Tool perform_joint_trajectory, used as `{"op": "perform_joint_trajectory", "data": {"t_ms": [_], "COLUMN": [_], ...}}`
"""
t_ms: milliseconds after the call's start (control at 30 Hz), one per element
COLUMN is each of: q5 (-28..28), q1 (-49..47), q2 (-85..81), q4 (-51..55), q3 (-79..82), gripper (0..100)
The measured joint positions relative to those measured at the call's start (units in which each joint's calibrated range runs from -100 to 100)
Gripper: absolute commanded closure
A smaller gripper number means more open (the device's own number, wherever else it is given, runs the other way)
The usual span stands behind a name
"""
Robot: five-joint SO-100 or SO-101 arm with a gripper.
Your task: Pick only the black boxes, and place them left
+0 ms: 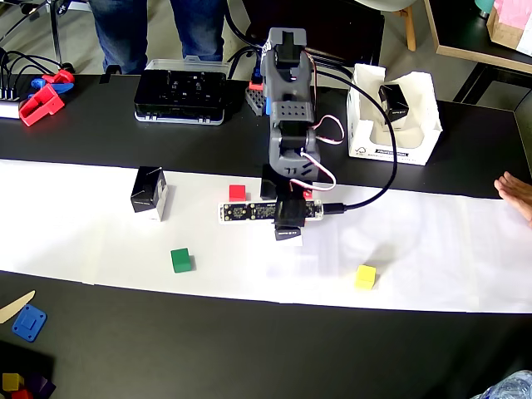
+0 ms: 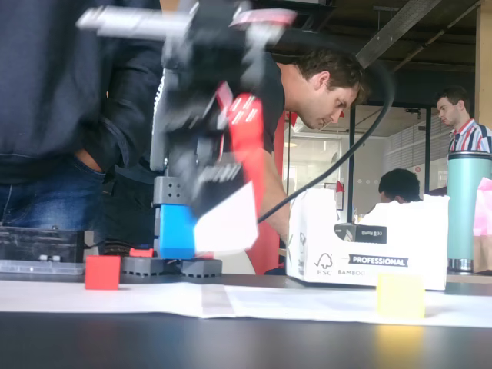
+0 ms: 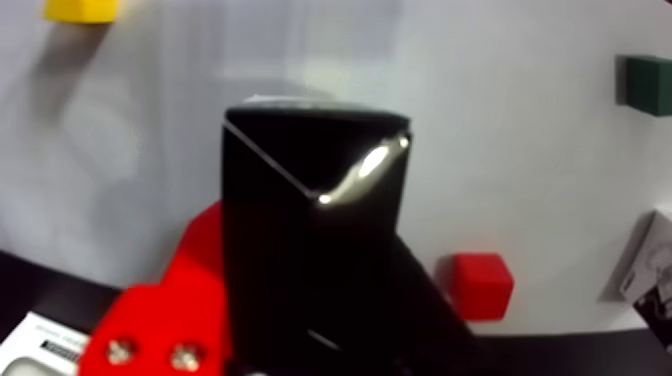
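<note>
A black bench carries a wide white paper sheet, and over the middle of that sheet the arm reaches down with its jaws clenched on a black box, held clear above the paper. Another black box stands on the sheet towards the left of the overhead view, and a third sits in the white carton at the upper right. Smaller still, the green cube, yellow cube and red cube lie scattered on the paper.
</note>
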Motion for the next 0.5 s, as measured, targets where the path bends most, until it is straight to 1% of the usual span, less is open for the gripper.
{"op": "perform_joint_trajectory", "data": {"t_ms": [67,233,300,500], "q5": [-1.5,-4.5,-6.3,-12.9], "q1": [-3.4,-10.7,-13.8,-28.5], "q2": [-3.4,-10.3,-13.1,-20.9], "q4": [6.0,17.0,18.4,19.0], "q3": [-2.6,-8.3,-9.2,-9.4], "gripper": [91,91,91,91]}}
